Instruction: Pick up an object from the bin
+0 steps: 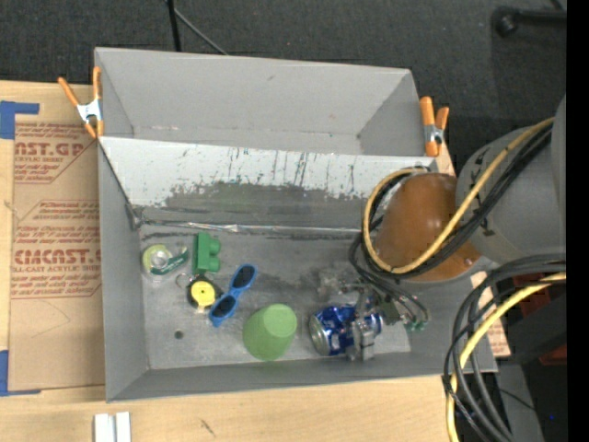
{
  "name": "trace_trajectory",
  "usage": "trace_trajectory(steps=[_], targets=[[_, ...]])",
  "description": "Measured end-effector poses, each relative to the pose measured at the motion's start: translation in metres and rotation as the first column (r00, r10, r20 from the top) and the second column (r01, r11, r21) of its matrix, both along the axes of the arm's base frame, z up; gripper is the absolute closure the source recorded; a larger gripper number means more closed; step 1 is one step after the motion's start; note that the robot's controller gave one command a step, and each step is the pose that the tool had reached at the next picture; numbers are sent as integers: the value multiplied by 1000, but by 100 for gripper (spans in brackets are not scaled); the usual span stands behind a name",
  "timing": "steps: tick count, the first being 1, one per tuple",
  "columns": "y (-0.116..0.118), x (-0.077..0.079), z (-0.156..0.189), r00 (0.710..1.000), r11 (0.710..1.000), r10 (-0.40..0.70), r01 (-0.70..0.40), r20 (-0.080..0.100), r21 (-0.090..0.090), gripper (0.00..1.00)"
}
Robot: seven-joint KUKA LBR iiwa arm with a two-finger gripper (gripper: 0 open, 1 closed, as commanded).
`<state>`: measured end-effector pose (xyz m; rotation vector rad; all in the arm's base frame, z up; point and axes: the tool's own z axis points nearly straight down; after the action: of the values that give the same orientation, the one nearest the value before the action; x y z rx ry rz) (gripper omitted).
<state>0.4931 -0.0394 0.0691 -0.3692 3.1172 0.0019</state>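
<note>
My gripper (375, 309) is low in the bin's front right corner, under the arm's orange cover. It sits right at a crushed blue and silver can (336, 330) that lies on the bin floor, against the can's right end. Whether it has hold of the can is hidden. A green cup (270, 331) lies on its side just left of the can.
Further left on the bin floor lie blue sunglasses (232, 295), a small yellow round thing (201, 293), a green block (207, 252) and a clear greenish roll (161, 260). The sloped back wall rises behind them. The arm and its cables crowd the right side.
</note>
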Motion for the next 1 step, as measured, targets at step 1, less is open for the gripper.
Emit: trace_trajectory(steps=[1], targets=[[0,1,0,1000,1000,0,0,3,0,0]])
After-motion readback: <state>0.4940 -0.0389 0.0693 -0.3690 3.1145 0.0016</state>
